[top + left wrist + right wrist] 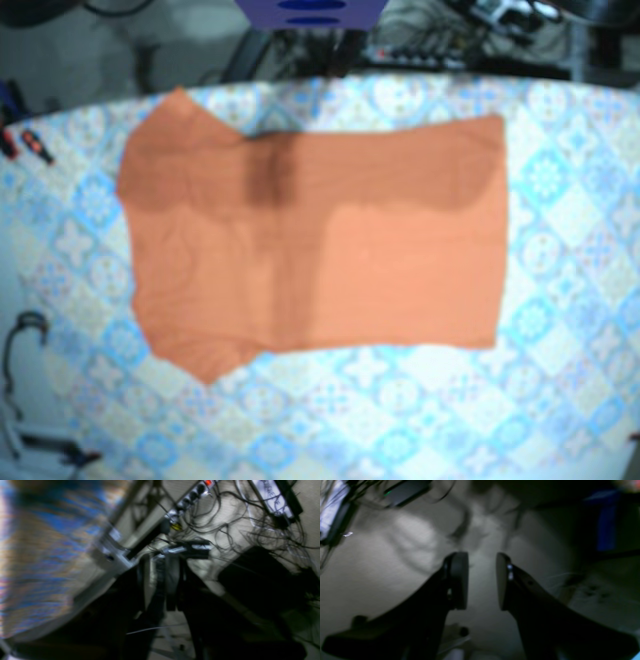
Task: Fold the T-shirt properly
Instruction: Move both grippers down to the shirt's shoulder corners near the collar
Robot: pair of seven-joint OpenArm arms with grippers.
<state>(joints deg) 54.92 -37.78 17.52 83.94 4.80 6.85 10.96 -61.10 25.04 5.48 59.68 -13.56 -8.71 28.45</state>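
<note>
T-shirt: orange T-shirt (320,250) is lying spread flat on the middle of the patterned surface (560,320), with its sleeves toward the base view's left and its hem toward that view's right.
shading: a darker band is running across the shirt's upper part; I cannot tell whether it is a fold or a shadow.
right tool: right tool (481,580) is hanging with its fingers spread, gripping nothing and facing the floor, not the cloth.
left tool: left tool (172,585) is showing only as blurred dark shapes; I cannot tell whether it is spread or pressed together.
left wrist background: cables (250,517) and a power strip (192,492) are lying on the floor, with the surface edge blurring past at that view's left.
base view: no arm is showing over the shirt.
step in hand: probably reaching in for the first fold; no grasp has begun.
doing it well: each tool should be taking a matching point along one edge, pinching only the layers being folded, then lifting low and carrying across together so the edges are lining up.
risk: uneven lifting is likely to skew or wrinkle the fold.
</note>
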